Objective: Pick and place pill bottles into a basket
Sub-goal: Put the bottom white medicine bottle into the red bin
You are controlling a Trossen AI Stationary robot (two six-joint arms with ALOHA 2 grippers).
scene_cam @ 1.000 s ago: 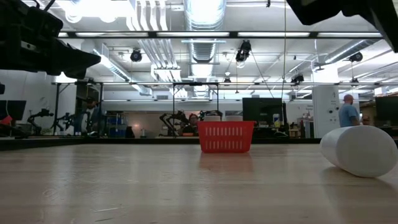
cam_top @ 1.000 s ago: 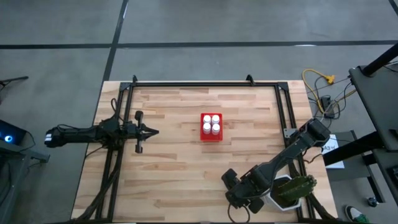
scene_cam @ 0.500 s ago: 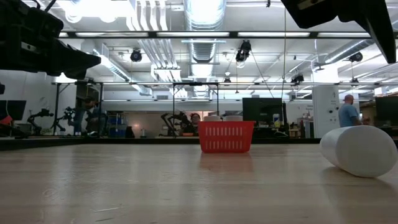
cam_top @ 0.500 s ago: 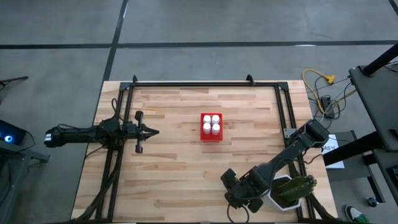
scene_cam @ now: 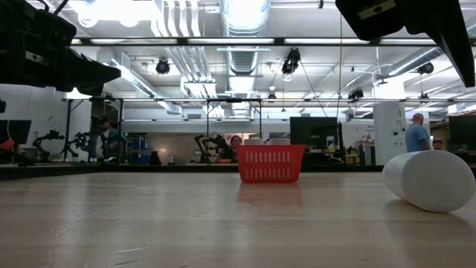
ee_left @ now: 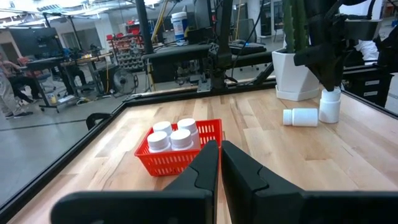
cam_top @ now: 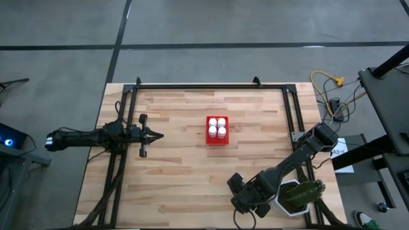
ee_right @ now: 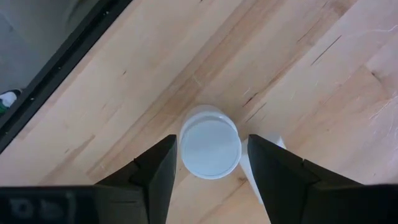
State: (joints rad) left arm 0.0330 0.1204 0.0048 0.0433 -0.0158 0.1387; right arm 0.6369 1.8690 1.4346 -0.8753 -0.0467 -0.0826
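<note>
Currently: red slotted plastic basket [cam_top: 217, 131] mid-table holds four white capped pill bottles [ee_left: 171, 135]. Right gripper [ee_right: 210, 163], fingers spread, straddles an upright white bottle [ee_right: 210, 148], long axis vertical, cap up; another [ee_left: 300, 117] lies sideways beside it. Best descend centred, then pinch. Left gripper [ee_left: 219, 163] pressed together, idle.

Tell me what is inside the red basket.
Four white-capped pill bottles stand upright in the red basket, packed together. Their lower bodies and the basket floor are hidden by the slotted walls and the caps.
</note>
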